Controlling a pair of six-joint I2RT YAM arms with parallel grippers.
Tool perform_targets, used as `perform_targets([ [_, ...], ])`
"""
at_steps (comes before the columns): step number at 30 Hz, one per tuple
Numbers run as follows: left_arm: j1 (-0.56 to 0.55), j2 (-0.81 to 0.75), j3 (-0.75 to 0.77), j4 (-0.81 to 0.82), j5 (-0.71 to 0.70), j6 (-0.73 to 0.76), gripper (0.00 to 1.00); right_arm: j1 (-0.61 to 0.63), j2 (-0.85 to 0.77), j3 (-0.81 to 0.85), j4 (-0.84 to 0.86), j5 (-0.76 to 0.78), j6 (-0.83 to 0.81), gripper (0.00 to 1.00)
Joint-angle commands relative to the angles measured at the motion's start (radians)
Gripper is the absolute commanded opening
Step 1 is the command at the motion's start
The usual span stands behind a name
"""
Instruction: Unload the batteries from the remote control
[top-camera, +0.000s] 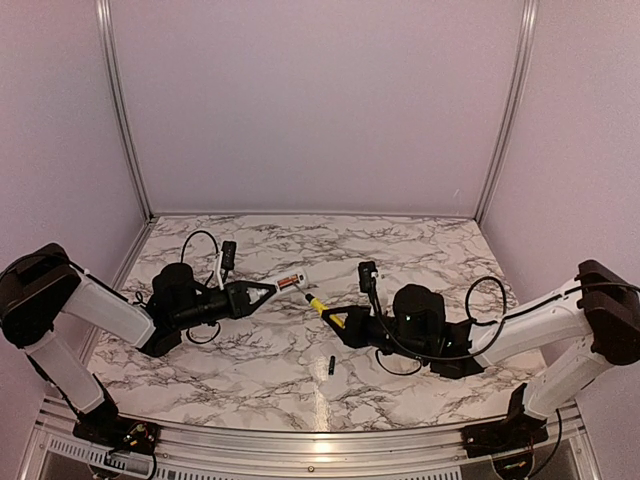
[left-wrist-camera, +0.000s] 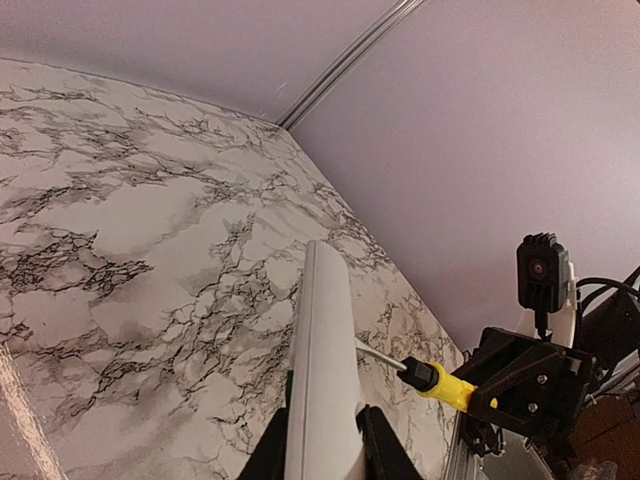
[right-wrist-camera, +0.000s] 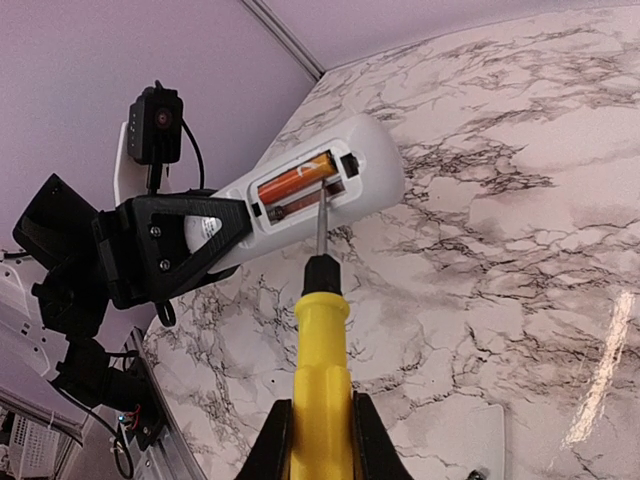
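One remote control (right-wrist-camera: 350, 165), one screwdriver (right-wrist-camera: 322, 340). Two batteries sit in the remote control's open compartment; what looks like its small dark cover (top-camera: 331, 365) lies on the table (top-camera: 420, 250). The left gripper (top-camera: 262, 292) clamps the remote control between narrow fingers, over the table. The right gripper (top-camera: 337, 320) pinches the screwdriver's yellow handle, its tip touching the compartment.

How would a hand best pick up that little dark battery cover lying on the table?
Grip the cover across its middle, probably from straight above, pinching its long sides: it lies flat on the table, slim, nothing crowding it.

Glossy marble-look table (top-camera: 420, 250); smooth plastic remote control (right-wrist-camera: 372, 160); plastic-handled screwdriver (right-wrist-camera: 322, 340).
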Motion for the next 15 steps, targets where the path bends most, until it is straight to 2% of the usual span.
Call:
perform_targets([
  [1,-0.008,0.008,0.031,0.03,0.044,-0.011,0.0,-0.027,0.021,0.048,-0.022,0.015,-0.004,0.0],
  [15,-0.007,0.0,0.049,-0.031,0.037,0.0,0.0,-0.04,0.09,0.124,-0.123,0.063,-0.105,0.0],
])
